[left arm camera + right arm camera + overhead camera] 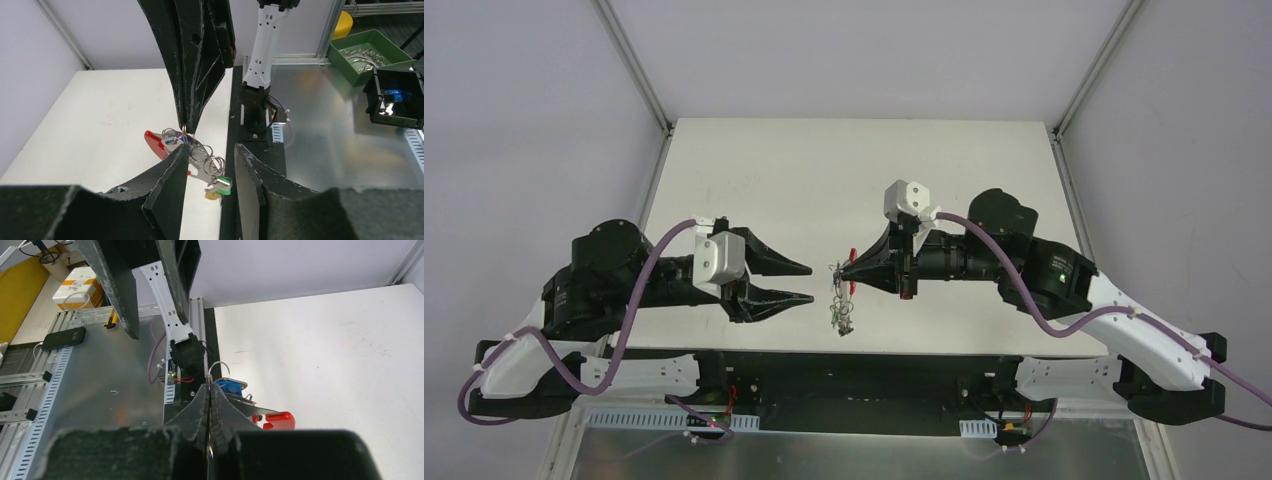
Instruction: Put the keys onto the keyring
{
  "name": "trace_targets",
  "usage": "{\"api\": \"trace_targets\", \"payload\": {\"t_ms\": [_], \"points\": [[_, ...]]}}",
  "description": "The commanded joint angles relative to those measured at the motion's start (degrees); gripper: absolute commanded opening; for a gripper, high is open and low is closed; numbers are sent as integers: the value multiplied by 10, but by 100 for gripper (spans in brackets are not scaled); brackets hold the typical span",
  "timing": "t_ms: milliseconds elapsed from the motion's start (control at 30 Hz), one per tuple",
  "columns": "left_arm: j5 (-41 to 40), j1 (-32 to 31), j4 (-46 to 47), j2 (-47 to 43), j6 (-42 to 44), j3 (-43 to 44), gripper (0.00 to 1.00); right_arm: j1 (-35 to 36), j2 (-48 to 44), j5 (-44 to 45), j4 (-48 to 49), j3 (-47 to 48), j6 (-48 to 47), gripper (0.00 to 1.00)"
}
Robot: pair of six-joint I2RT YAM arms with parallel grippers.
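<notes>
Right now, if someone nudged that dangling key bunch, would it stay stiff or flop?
Probably floppy: the keyring droops as a loose chain from the shut right gripper. Its linked silver rings would likely swing.

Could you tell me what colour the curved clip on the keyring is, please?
Red: the clip on the keyring shows best in the left wrist view.

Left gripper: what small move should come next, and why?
Probably ease the left gripper forward and close on the hanging end of the keyring. Its jaws stand open just short of it, while the shut right gripper holds the top.
</notes>
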Motion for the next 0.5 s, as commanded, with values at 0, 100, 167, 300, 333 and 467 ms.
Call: {"api": "trace_targets", "payload": {"t_ms": [0, 100, 167, 300, 333, 467], "points": [[-12, -4, 38, 13, 20, -11, 38, -1, -23, -6, 71, 1, 23, 0], [-22, -4, 50, 14, 31, -20, 39, -1, -25, -23, 73, 2, 31, 0], [-24, -4, 60, 14, 38, -26, 40, -1, -27, -30, 75, 2, 35, 0], [-30, -4, 74, 14, 53, -34, 41, -1, -29, -42, 77, 2, 42, 0], [-32, -4, 77, 13, 57, -35, 42, -1, -31, -45, 78, 1, 44, 0], [-39, -4, 89, 12, 67, -40, 42, -1, -36, -57, 80, -1, 49, 0]]}}
